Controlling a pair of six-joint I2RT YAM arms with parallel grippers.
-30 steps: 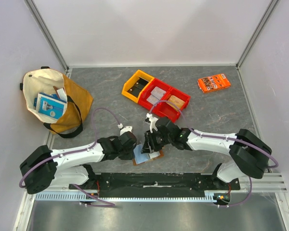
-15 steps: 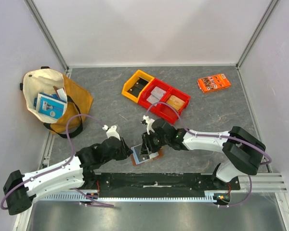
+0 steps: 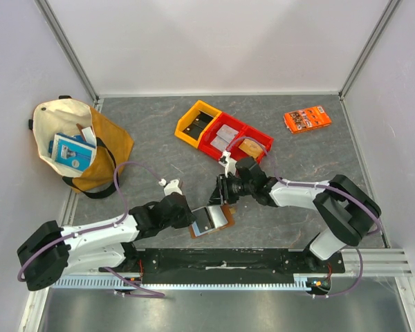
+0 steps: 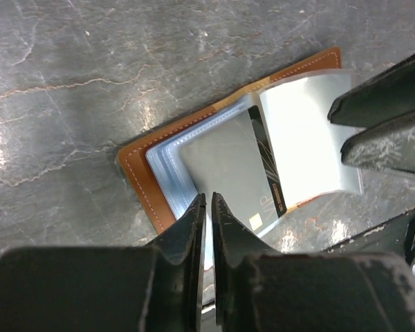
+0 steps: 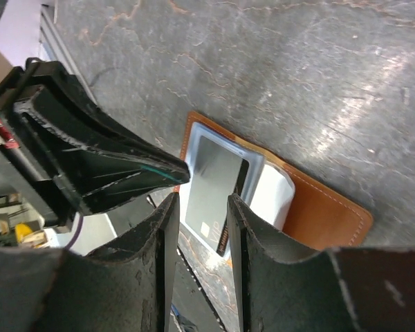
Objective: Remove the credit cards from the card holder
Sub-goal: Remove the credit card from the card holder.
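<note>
Since the card holder (image 3: 211, 220) lies open at the counter's (image 3: 159, 138) near edge, the left pincer (image 4: 207, 200), almost closed at the grey card (image 4: 225, 166) (grip unclear), should pull flat. The right pincer (image 5: 200, 199), half open and empty, should steady the leather.

Left end effector (image 4: 207, 199) nearly closed, right end effector (image 5: 202, 199) parted, both angled down.

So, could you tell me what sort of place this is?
Probably a robot lab test cell: left arm and right arm mounted at the table edge, plain white walls around it, a tote bag and coloured bins as props.
</note>
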